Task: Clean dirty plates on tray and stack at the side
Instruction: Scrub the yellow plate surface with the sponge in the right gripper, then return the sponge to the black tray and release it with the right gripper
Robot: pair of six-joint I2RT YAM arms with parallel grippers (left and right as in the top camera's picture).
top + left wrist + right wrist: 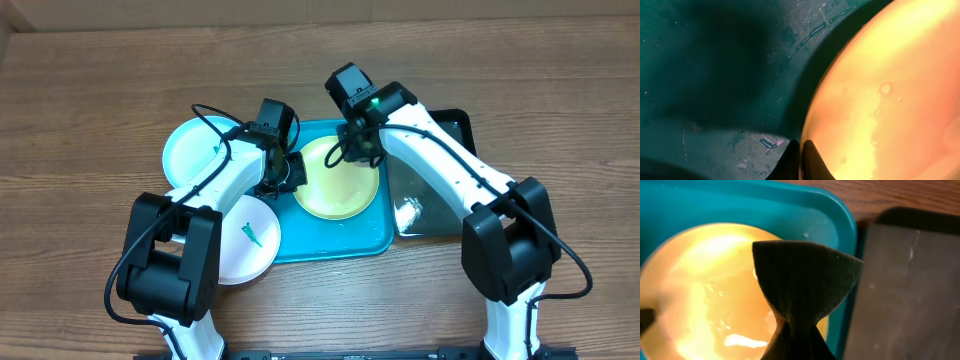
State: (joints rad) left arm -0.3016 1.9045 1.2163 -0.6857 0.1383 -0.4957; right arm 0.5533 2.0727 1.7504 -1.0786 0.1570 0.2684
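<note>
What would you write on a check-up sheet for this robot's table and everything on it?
Surface: wooden table, brown.
Job's things: yellow-green plate lies on the turquoise tray, with wet drops on it. The pale blue plate and white plate lie off the tray's left side. The white one bears a green smear.
Clutter: black tray on the right, with a pale bit on it.
Grippers: left gripper shut on the yellow-green plate's rim. Right gripper shut on a dark sponge over that plate.
Cables: black cables run along both arms.
Surroundings: nothing seen.
</note>
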